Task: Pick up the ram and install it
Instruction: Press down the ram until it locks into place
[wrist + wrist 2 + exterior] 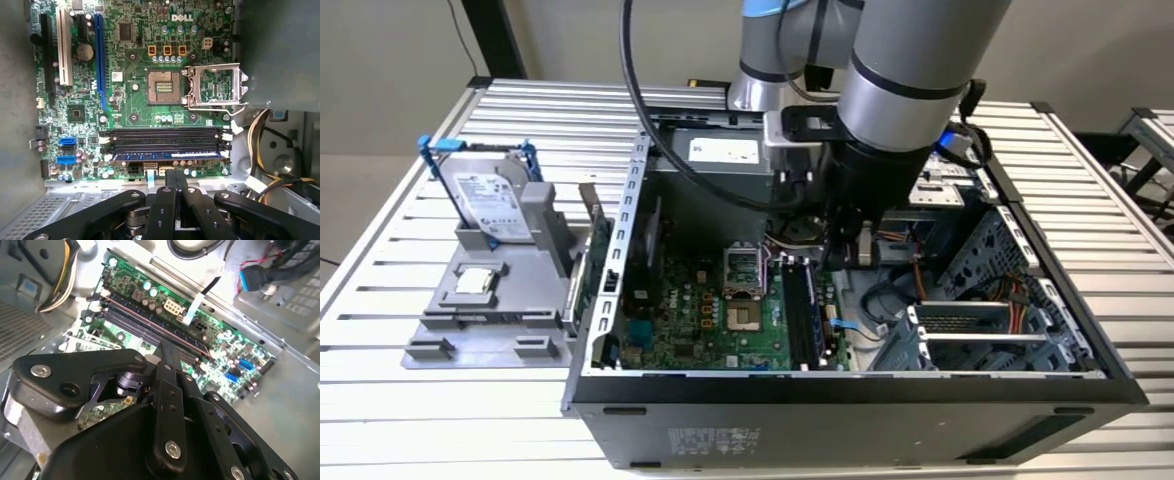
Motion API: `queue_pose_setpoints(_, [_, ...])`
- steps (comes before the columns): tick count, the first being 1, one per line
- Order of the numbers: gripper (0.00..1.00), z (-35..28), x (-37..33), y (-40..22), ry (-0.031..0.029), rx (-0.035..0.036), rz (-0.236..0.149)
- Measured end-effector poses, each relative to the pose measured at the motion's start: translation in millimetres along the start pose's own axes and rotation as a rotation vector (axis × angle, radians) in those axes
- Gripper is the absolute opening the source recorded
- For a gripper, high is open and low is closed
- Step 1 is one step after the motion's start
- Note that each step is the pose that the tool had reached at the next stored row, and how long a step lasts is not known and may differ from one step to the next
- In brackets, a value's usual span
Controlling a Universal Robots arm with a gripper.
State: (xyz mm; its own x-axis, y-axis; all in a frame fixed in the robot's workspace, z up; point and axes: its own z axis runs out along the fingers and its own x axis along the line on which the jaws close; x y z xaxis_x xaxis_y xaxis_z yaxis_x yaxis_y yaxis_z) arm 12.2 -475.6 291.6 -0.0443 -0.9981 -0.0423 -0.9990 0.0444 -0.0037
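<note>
The ram (165,155), a thin bluish stick, lies in the black motherboard slot nearest the board's edge, level with the other long slots (165,137). My gripper (175,174) hangs just outside that edge of the board, its two black fingers pressed together with nothing between them. In the second wrist view the gripper (168,348) points at the slots (150,322). In the exterior view the gripper (847,245) is down inside the open computer case (854,400), over the far end of the slots (803,310).
A silver hard drive (494,200) in a blue frame stands on a grey holder at the exterior view's left. The open CPU socket (162,87) sits beside the slots. Cable bundles (265,145) and the drive cage (987,330) crowd the case's right side.
</note>
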Motion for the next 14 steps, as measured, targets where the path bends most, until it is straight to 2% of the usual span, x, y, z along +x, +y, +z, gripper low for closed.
queue_pose_setpoints(4, [0.00, -16.5, -0.7, -0.1, 0.0003, -0.0001, 0.000])
queue_pose_setpoints(8, [0.00, -27.5, -1.2, -0.1, 0.0001, -0.0001, 0.000])
queue_pose_setpoints(14, [0.00, -28.3, -1.2, -0.1, 0.0000, 0.0000, 0.000])
